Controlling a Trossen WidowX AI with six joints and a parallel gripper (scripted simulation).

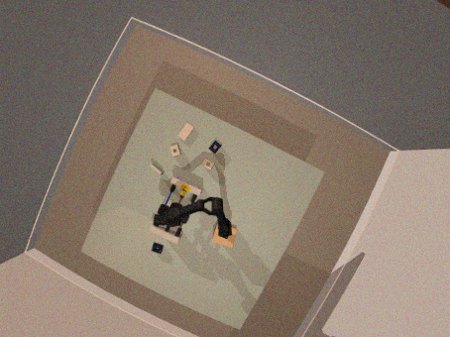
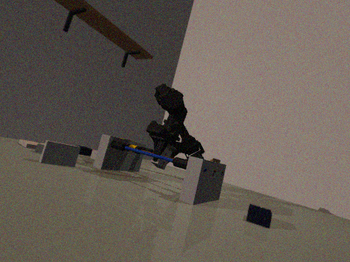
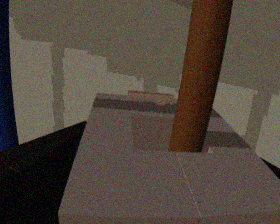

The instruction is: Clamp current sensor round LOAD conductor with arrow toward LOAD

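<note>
Sensor (image 2: 167, 156) (image 3: 125, 187) looks closed round brown conductor (image 1: 180, 200) (image 3: 202, 75), clamped in my gripper (image 1: 171, 216) (image 2: 160, 161) (image 3: 153, 138). Latch and arrow direction unconfirmed; release left.

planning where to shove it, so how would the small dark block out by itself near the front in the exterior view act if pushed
The dark block would probably slide rather than roll, given its flat faces and square edges. Tipping looks unlikely, as it sits low.
</note>
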